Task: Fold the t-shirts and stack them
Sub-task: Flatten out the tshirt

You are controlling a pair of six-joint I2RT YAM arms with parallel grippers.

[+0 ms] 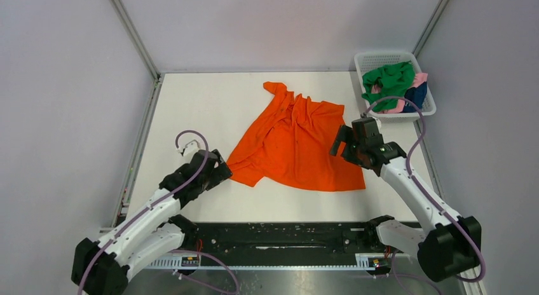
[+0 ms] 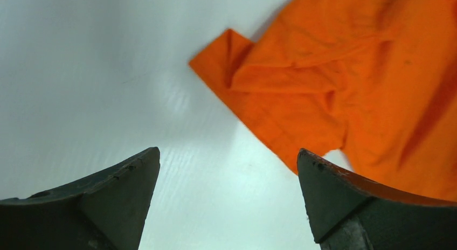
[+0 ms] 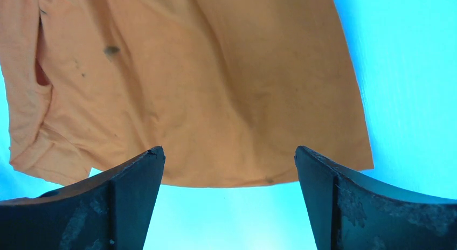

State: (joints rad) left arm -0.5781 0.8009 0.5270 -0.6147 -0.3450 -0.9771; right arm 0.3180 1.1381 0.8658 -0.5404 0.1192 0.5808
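My left hand [image 1: 220,170] is released, its two fingers [image 2: 121,193] spread wide with nothing between them but bare white table [image 1: 203,104]. It hangs low toward the near-left part of the table, just beside the near-left corner of the one orange t-shirt [image 1: 299,142]. From my left wrist I see a short sleeve of that shirt folded over itself just past my fingertips, and the cloth runs on behind my right-side finger. Whether that finger touches the cloth I cannot tell.

My right hand [image 1: 341,142] is released too, two fingers apart and gripping nothing. It sits at the right side of the orange t-shirt, turned toward the cloth. From my right wrist a straight edge of the shirt lies across the gap between my fingers, with bare table on the near side of it and a broad wrinkled panel beyond, marked by a few small dark specks.

The orange t-shirt lies alone in the middle of the table, spread out but rumpled and not folded, with long creases down its centre and one twisted end reaching toward the far edge.

At the far-right corner of the table stands one white mesh basket [image 1: 381,55]. In it I count three more shirts bunched together: one green t-shirt [image 1: 389,81] on top, one pink t-shirt [image 1: 421,79] showing beneath and beside it, and one navy t-shirt [image 1: 416,95] at the right side. That makes four shirts, none stacked on the table
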